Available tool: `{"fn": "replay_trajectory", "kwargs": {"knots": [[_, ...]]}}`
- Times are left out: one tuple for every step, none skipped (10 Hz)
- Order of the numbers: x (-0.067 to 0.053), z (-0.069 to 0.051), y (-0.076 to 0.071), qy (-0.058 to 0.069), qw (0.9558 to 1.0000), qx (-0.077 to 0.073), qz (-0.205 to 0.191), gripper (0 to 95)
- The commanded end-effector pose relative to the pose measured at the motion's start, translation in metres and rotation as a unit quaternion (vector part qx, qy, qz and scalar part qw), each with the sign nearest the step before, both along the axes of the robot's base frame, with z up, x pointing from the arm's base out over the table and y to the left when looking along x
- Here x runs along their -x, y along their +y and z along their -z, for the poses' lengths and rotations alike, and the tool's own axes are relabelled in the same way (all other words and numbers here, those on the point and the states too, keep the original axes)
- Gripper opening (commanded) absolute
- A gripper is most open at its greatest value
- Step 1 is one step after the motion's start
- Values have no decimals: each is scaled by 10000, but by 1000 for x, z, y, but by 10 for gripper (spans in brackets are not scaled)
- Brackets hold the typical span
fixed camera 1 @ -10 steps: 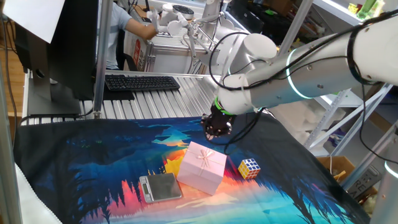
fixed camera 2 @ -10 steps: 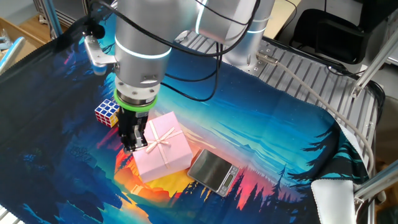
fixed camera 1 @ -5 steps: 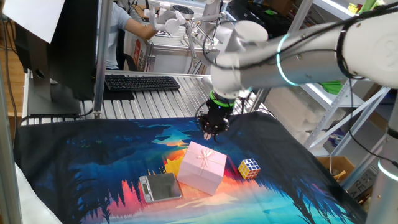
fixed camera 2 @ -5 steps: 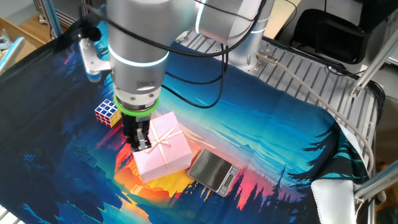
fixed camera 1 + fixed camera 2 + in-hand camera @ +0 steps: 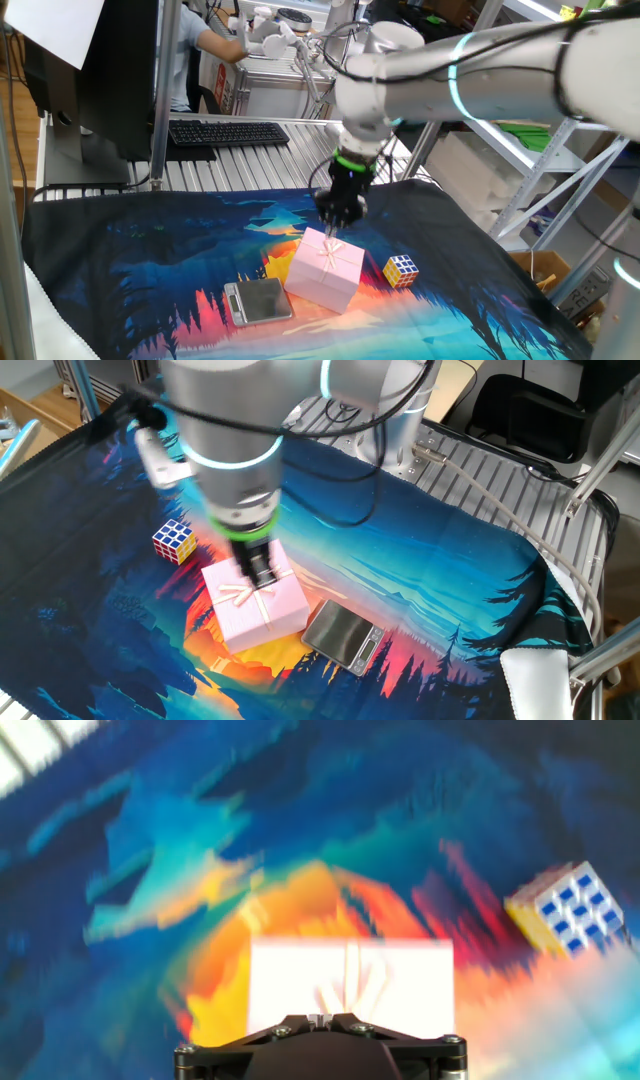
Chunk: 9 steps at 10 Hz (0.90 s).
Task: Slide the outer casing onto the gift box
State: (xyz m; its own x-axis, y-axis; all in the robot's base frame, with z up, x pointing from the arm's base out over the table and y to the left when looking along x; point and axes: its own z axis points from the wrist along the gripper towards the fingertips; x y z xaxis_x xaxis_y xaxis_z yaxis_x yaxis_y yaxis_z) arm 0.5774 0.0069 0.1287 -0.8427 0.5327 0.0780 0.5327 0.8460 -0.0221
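Note:
The outer casing is a pale pink sleeve with a faint bow mark on top. It lies on the colourful mat, and also shows in the other fixed view and the hand view. The gift box tray does not show apart from the casing. My gripper hangs over the casing's top near the bow mark. In the hand view its fingertips meet with nothing between them. I cannot tell if they touch the casing.
A multicoloured puzzle cube sits on the mat beside the casing. A flat grey square device lies at its other side. A keyboard lies on the metal rack behind the mat.
My gripper has moved from beside the casing's cube-side edge to above its top near the bow mark. The casing, cube and device have not moved.

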Motion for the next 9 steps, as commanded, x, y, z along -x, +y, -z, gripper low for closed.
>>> {"fn": "replay_trajectory", "kwargs": {"knots": [[29, 3, 10, -52, 9999, 41, -143, 0], [32, 3, 10, -52, 9999, 43, -145, 0], [39, 5, 12, -63, 9999, 51, -153, 0], [42, 7, 12, -93, 9998, 61, -154, 0], [41, 12, 15, -137, 9998, 99, -124, 0], [38, 16, 16, -178, 9995, 217, -116, 0], [37, 19, 17, -215, 9994, 231, -112, 0], [35, 21, 17, -229, 9994, 233, -97, 0], [33, 24, 17, -237, 9994, 245, -70, 0]]}}
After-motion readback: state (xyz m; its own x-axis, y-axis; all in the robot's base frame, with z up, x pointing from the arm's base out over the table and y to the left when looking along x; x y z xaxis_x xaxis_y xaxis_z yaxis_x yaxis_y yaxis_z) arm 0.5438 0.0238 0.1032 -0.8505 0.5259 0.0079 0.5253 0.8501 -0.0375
